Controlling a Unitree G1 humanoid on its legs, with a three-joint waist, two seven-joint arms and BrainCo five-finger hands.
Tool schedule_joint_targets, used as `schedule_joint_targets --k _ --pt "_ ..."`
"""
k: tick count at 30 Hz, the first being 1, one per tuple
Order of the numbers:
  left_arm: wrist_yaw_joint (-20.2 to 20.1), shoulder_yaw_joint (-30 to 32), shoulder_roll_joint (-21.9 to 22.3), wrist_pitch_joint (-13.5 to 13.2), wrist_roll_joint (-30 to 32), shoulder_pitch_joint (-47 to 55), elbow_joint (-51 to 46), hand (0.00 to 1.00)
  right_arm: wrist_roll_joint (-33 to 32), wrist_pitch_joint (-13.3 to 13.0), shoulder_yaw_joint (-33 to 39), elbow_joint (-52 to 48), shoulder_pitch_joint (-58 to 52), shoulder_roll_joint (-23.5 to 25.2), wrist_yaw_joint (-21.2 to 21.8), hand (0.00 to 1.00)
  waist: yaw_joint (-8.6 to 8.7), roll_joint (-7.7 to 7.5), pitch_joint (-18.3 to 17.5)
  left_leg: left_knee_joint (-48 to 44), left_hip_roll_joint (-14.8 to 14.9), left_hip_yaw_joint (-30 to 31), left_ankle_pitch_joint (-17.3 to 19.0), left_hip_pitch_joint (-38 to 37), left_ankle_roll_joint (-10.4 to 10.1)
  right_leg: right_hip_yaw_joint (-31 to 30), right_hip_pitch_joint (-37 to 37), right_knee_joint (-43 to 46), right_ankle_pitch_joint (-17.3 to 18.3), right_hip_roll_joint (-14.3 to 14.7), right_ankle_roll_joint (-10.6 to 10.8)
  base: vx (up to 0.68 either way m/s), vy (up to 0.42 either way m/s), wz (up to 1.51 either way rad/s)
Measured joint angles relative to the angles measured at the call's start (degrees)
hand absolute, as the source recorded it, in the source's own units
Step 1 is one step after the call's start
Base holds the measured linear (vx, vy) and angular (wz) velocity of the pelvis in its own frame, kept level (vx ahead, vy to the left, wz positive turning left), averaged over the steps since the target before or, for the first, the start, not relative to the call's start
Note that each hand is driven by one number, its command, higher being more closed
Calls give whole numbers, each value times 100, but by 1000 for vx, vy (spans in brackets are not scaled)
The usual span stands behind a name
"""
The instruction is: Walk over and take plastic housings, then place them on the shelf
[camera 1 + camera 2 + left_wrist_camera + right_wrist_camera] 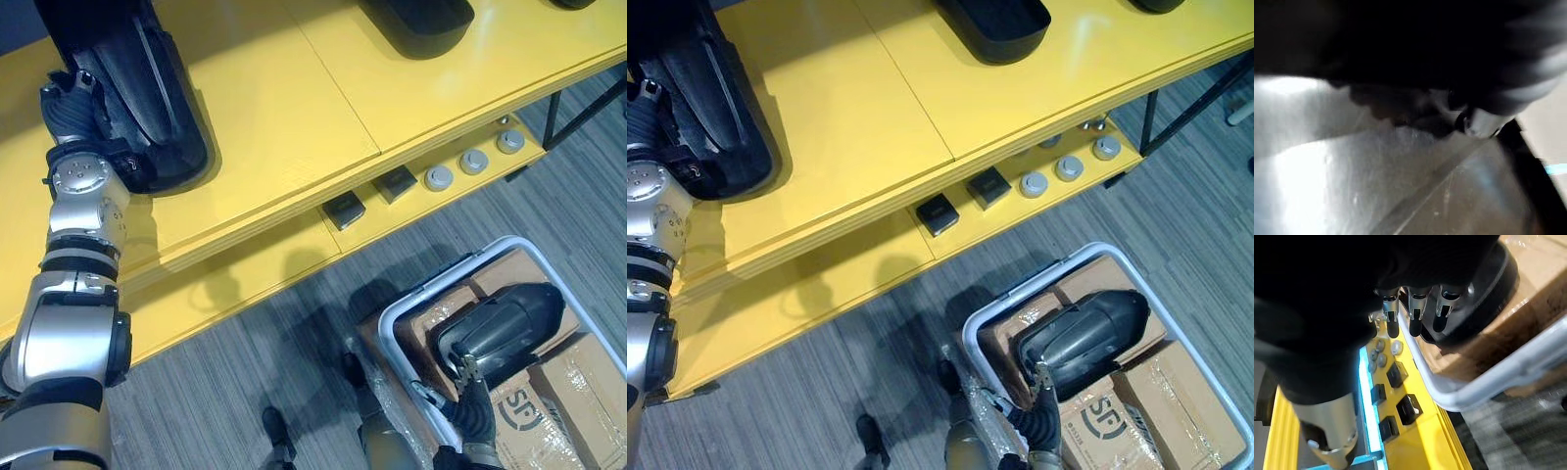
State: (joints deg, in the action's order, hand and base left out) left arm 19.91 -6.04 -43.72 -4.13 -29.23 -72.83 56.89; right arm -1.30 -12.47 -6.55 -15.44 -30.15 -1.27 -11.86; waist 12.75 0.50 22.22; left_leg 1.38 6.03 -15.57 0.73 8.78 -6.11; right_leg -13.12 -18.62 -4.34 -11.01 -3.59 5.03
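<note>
A long black plastic housing (162,108) lies on the yellow shelf top (284,147) at the far left. My left hand (71,106) rests against its left long side, fingers hidden behind it. A second black housing (505,328) lies on cardboard boxes in a white-rimmed bin (392,318) on the floor at lower right. My right hand (477,411) hangs just before this housing, and its straight fingers (1418,313) point at the housing's (1488,298) near end without closing on it. A third housing (416,24) sits at the back of the shelf.
The lower yellow shelf board carries small black blocks (343,209) and grey discs (473,162) along its front. A black shelf leg (578,108) stands at the right. Taped cardboard boxes (563,392) pack the bin. Grey striped carpet lies between shelf and bin.
</note>
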Motion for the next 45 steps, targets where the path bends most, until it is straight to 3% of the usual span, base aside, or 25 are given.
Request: schedule_joint_targets --k 18,23,24,25,26,28,33,34,38,45 --pt "14 -451 -2 39 -579 -821 22 0 -3 -1 -246 -183 3 4 -32 0 -98 2 1 -140 5 -29 9 -59 -9 -20 65 109 -2 10 -3 9 14 0" --pt "484 -314 -106 -75 -287 -718 -1017 0 2 0 -238 -94 104 -8 -32 0 -140 0 -2 -131 7 21 7 -222 -6 28 266 80 -1 7 -4 28 30 4" --pt "624 -72 -106 -163 -79 -365 -1724 0 2 -1 -220 -64 169 -9 -32 0 -151 2 -9 -126 10 55 6 -310 -5 66 382 56 1 4 -6 41 29 16" --pt "848 198 -87 -320 338 236 -2621 100 15 -4 -191 -31 222 -13 -32 0 -145 8 -33 -118 14 119 7 -393 -5 133 523 -9 3 -7 -6 38 24 19" --pt "938 341 -50 -411 535 584 -3052 100 21 -8 -171 17 259 -14 -32 0 -148 9 -49 -108 16 146 7 -434 -5 158 598 -39 4 -7 -7 33 26 26" --pt "1163 1088 582 -699 1143 2205 -4559 100 135 -8 1 75 259 -11 -31 0 -252 109 -267 -44 11 260 -2 -541 0 310 726 -39 34 18 -28 43 23 25" --pt "1158 1379 2145 -802 1699 4779 -5725 100 191 -17 370 119 248 4 10 0 -463 210 -747 195 3 574 -94 -791 -6 648 1053 -42 182 -8 -37 42 12 37" --pt "1105 1375 2475 -800 1787 5295 -5916 0 214 -20 436 142 246 15 24 0 -472 217 -869 250 -5 676 -128 -810 2 764 1104 -42 211 -27 -40 36 6 36" --pt "899 1357 3051 -794 2057 6139 -6094 0 249 -22 572 174 221 148 127 0 -540 253 -1179 297 -13 785 -167 -862 5 882 1196 -42 236 -47 -41 19 3 17" --pt "584 1381 3051 -736 2059 6060 -5585 0 262 -52 717 334 178 118 220 0 -530 409 -1340 345 -6 794 -215 -836 -22 896 1152 -44 233 -44 -44 0 0 0"
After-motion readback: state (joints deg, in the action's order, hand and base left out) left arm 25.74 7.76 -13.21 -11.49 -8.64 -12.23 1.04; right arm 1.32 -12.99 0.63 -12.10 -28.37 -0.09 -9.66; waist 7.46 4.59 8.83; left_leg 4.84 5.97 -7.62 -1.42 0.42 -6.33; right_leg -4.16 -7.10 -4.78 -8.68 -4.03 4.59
